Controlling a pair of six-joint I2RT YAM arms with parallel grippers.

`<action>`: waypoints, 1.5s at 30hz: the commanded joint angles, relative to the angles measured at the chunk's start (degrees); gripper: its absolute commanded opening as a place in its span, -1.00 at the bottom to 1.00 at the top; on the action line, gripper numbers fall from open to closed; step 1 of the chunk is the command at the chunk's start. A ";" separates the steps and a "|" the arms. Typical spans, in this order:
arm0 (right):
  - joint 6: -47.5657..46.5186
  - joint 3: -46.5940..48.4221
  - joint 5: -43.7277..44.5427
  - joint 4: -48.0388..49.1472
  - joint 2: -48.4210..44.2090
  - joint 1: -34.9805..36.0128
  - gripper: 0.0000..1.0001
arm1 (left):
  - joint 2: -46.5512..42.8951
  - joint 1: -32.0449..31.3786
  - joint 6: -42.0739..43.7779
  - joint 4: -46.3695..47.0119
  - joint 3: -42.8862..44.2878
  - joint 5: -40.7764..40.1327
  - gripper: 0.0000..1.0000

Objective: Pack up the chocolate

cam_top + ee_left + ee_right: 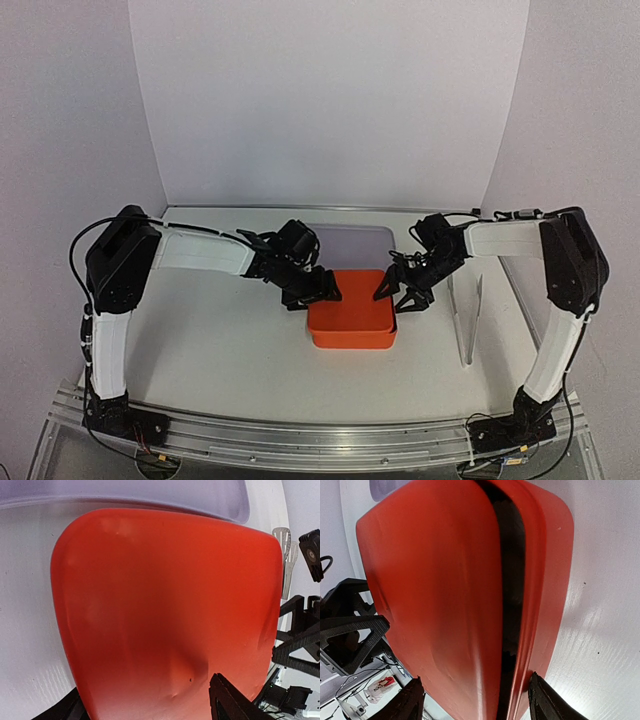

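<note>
Straddling orange box [350, 318], left gripper [318, 290], right gripper [392, 293], grip unclear, chocolate hidden

The box [547, 565] sits on the table [230, 340], about midway between the two arms. A lid [435, 590] lies over the box, apparently not fully seated, as a gap runs along one side. Just behind the box lies a flat tray [350, 236]. Right of the box, apart from it, the tongs [468, 318] lie on the table.
</note>
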 commanded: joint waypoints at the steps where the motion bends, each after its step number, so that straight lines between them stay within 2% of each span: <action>1: -0.10 2.62 -1.42 -0.11 1.46 2.49 0.34 | 2.00 -1.48 1.25 -5.80 6.51 -3.69 0.47; 8: 2.30 3.77 2.72 -0.01 1.50 4.89 0.33 | 7.10 -4.23 0.79 -17.49 15.83 -9.26 0.46; 15: 6.43 4.39 7.30 0.24 2.66 5.39 0.27 | 7.86 -6.24 0.79 -17.27 16.21 -9.41 0.47; 22: 9.37 3.31 8.92 0.32 3.42 5.35 0.10 | 7.47 -7.01 0.92 -19.58 15.56 -12.78 0.56; 27: 10.03 3.11 8.33 0.45 4.27 5.35 0.02 | 9.72 -7.62 0.45 -21.65 18.60 -13.34 0.56; 30: 10.50 2.91 7.81 0.93 4.40 5.43 0.00 | 11.57 -8.63 0.42 -24.37 21.32 -16.62 0.56; 38: 9.93 -0.59 8.60 2.76 3.23 5.53 -0.26 | 12.94 -9.90 -0.86 -25.41 20.59 -16.22 0.56; 45: 11.07 -7.76 6.77 11.74 2.21 5.50 -0.66 | 12.36 -10.80 -1.39 -23.97 17.87 -15.33 0.58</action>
